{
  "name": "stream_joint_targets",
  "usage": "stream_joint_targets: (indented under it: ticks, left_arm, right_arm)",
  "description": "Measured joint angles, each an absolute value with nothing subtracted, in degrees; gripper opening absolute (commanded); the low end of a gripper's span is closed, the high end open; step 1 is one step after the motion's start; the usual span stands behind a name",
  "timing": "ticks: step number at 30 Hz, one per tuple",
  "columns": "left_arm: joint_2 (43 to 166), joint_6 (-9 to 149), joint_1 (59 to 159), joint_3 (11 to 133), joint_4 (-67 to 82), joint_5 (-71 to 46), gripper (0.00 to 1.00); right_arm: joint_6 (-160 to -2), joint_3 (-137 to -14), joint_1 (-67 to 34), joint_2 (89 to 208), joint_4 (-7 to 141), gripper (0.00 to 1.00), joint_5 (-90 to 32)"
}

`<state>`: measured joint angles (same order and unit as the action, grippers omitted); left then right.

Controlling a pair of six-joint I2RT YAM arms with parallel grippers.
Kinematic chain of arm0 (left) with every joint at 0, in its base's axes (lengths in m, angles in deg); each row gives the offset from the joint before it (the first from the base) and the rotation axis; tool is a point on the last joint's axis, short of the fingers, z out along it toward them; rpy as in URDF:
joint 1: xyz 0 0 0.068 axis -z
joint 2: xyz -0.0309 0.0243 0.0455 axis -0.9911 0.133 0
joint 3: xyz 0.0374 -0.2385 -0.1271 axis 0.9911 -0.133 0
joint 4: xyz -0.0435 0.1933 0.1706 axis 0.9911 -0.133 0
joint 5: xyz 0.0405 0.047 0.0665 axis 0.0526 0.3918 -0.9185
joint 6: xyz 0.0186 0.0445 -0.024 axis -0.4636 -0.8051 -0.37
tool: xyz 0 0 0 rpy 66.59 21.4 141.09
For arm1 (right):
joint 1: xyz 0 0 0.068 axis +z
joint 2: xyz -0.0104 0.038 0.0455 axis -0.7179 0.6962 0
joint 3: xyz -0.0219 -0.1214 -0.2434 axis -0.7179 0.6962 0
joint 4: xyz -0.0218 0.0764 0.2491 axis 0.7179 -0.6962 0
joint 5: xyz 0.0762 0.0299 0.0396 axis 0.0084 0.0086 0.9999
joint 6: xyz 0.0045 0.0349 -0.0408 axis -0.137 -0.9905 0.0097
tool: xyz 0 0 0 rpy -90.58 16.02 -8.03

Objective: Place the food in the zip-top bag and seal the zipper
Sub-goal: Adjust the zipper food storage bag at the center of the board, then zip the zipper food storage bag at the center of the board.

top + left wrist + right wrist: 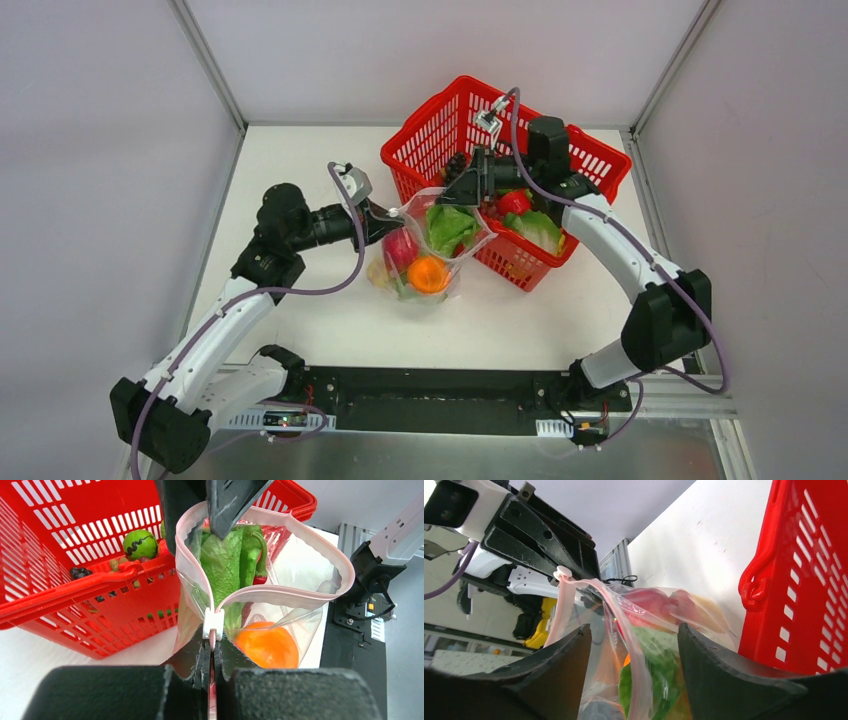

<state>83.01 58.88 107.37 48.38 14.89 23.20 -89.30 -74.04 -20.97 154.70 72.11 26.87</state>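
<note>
The clear zip-top bag (432, 250) is held upright above the table left of the basket, its mouth open. Inside are the green leafy cabbage (450, 228), the round red fruit (400, 245), the orange piece (430, 273) and a yellowish fruit (380, 272). My left gripper (392, 213) is shut on the pink zipper strip (280, 594) just behind its white slider (213, 622); the cabbage (225, 565) and orange piece (265, 645) show through the mouth. My right gripper (470, 188) is open at the far end of the mouth, its jaws either side of the zipper strip (639, 680).
The red plastic basket (590, 165) stands at the back right, touching the bag, with more toy produce in it: a leafy green (540, 230), a red piece (515, 203), dark grapes (80, 572), a green striped ball (140, 544). Grey walls enclose the table.
</note>
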Motion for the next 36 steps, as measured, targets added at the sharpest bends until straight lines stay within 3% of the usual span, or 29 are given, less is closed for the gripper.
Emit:
stream_joint_targets:
  ticks: [6, 12, 19, 30, 36]
  left_arm:
    - [79.95, 58.7, 107.37, 48.38, 9.99, 22.61, 0.0]
    - [79.66, 59.79, 107.37, 48.49, 7.96, 22.96, 0.0]
    - [79.33, 61.45, 107.39, 49.28, 5.78, 24.4, 0.0]
    - [75.95, 61.74, 107.44, 49.32, 2.0, 25.54, 0.0]
    - [75.73, 60.8, 107.46, 50.37, -1.04, 26.04, 0.0]
  right_arm:
    - [-85.98, -74.28, -20.43, 148.49, 69.21, 0.72, 22.32]
    - [-72.82, -74.89, -11.42, 143.4, 65.21, 0.61, 14.37]
    - [-60.47, -74.7, -3.42, 142.46, 64.22, 0.56, 6.34]
    - [-48.52, -74.41, 1.41, 141.58, 65.58, 0.55, 6.39]
    - [-43.07, -76.68, 4.88, 143.27, 61.75, 0.46, 6.04]
